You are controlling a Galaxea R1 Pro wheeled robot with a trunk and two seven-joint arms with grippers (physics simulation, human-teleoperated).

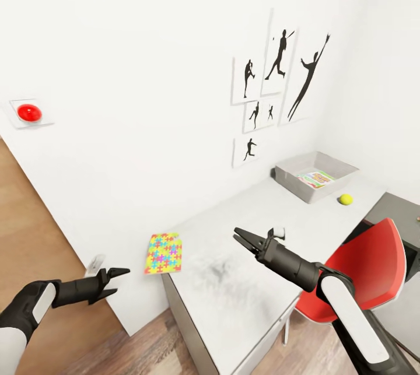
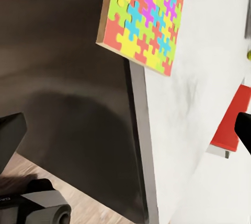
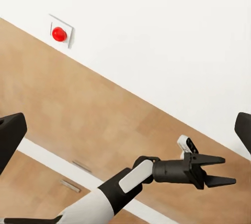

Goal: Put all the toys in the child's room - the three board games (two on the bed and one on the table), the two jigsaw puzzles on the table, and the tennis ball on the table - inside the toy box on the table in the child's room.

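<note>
A jigsaw puzzle (image 1: pixel 163 252) (image 2: pixel 144 18) lies flat on the table (image 1: pixel 245 281) at its near left corner and overhangs the edge. At the table's far end stands the grey toy box (image 1: pixel 291 175), with a green-edged board game (image 1: pixel 315 178) lying inside. The yellow tennis ball (image 1: pixel 346 199) rests on the table just in front of the box. My left gripper (image 1: pixel 119 280) (image 2: pixel 127 135) (image 3: pixel 219 169) hangs open and empty off the table's left side, below the puzzle. Over the middle of the table, my right gripper (image 1: pixel 244 239) (image 3: pixel 125 130) is open and empty.
A red chair (image 1: pixel 361 270) stands against the table's right side, under my right arm. The white wall behind the table carries framed silhouette pictures (image 1: pixel 280 89) and a red button (image 1: pixel 29 111) (image 3: pixel 59 34). A wooden cabinet front runs along the left.
</note>
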